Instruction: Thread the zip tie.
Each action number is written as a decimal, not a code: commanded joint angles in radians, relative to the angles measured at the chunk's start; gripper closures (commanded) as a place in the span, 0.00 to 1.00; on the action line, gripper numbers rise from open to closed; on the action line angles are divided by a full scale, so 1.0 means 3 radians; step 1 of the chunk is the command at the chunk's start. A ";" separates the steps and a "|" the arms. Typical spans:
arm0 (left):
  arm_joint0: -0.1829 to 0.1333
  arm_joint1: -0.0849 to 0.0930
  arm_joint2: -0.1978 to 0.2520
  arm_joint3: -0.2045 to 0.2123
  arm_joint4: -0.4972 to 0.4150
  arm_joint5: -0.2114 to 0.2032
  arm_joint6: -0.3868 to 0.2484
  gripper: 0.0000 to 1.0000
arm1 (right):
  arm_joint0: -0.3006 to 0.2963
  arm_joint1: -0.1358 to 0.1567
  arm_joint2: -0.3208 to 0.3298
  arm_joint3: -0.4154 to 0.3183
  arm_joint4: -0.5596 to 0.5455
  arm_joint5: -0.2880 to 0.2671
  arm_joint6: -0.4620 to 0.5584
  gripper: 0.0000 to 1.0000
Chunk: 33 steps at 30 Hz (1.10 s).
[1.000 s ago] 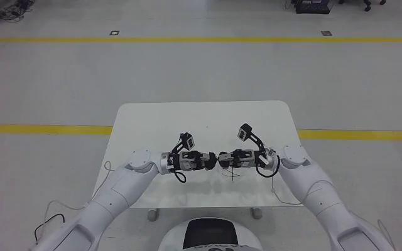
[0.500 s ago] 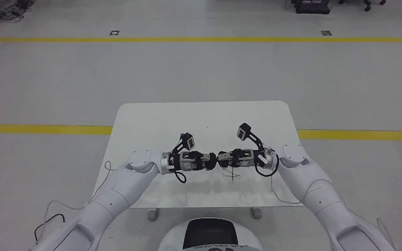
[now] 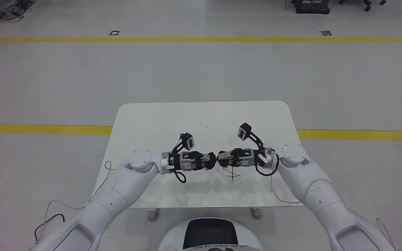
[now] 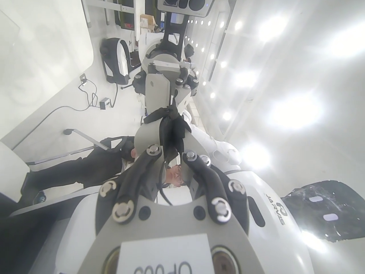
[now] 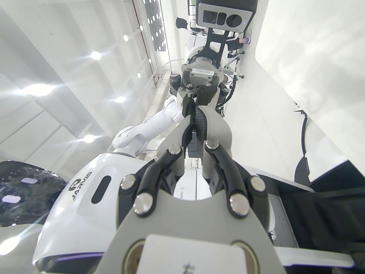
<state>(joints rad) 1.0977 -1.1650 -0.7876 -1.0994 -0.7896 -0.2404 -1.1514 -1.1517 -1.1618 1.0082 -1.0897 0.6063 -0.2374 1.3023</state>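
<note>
1. Left gripper (image 3: 209, 159): it hangs over the front-middle of the table (image 3: 144, 119), with its tip pointing to 3 o'clock in the top view. The jaws are drawn almost together on a black strip. You can take that strip as one end of the zip tie (image 4: 172, 125).
2. Zip tie (image 3: 231, 174): it sits in the narrow gap where the two tips meet. The clamped stretch appears to run along the 9–3 line. The thin black strands toward 5 o'clock, under the right-hand tip, lie loose on the table. The tie is too fine to tell which end is the head and which the tail.
3. Right gripper (image 3: 222, 158): it points to 9 o'clock, nose to nose with the left gripper and all but touching it. Its jaws are likewise pinched close on the black strip (image 5: 190, 132).
4. Judgement: your next move turns on the shared 9–3 axis. Both arms are equally near, so feeding must go straight along that line. Any tilt toward 12 or 6 would likely send the tip past the slot.
</note>
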 commanded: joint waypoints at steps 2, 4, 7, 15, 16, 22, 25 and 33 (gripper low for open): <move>-0.0001 0.0007 -0.0015 0.0016 0.0042 -0.0042 0.0003 1.00 | -0.0038 0.0028 0.0084 -0.0012 -0.0019 -0.0036 -0.0018 0.00; -0.0003 0.0012 -0.0027 0.0023 0.0065 -0.0076 0.0001 1.00 | -0.0074 0.0047 0.0142 -0.0042 -0.0020 -0.0050 -0.0029 0.00; -0.0013 0.0021 -0.0053 0.0039 0.0114 -0.0178 -0.0013 1.00 | -0.0129 0.0076 0.0224 -0.0104 -0.0039 -0.0067 -0.0046 0.00; -0.0009 0.0022 -0.0047 0.0028 0.0200 -0.0203 0.0079 1.00 | -0.0129 0.0076 0.0224 -0.0104 -0.0039 -0.0067 -0.0046 0.00; -0.0003 0.0026 -0.0033 0.0003 0.0341 -0.0240 0.0180 1.00 | -0.0129 0.0076 0.0224 -0.0104 -0.0039 -0.0067 -0.0046 0.00; 0.0056 0.0076 -0.0175 -0.0036 0.0298 -0.0332 0.0098 1.00 | -0.0129 0.0076 0.0224 -0.0104 -0.0039 -0.0067 -0.0046 0.00; 0.0101 0.0112 -0.0303 -0.0085 0.0309 -0.0332 0.0054 1.00 | -0.0129 0.0076 0.0224 -0.0104 -0.0039 -0.0067 -0.0046 0.00; 0.0248 0.0180 -0.0566 -0.0267 0.0398 -0.0332 -0.0017 1.00 | -0.0129 0.0076 0.0224 -0.0104 -0.0039 -0.0067 -0.0046 0.00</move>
<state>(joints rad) 1.1668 -1.1126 -0.9522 -1.1715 -0.6761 -0.3400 -1.1527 -1.1904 -1.1391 1.0755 -1.1209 0.5946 -0.2576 1.2886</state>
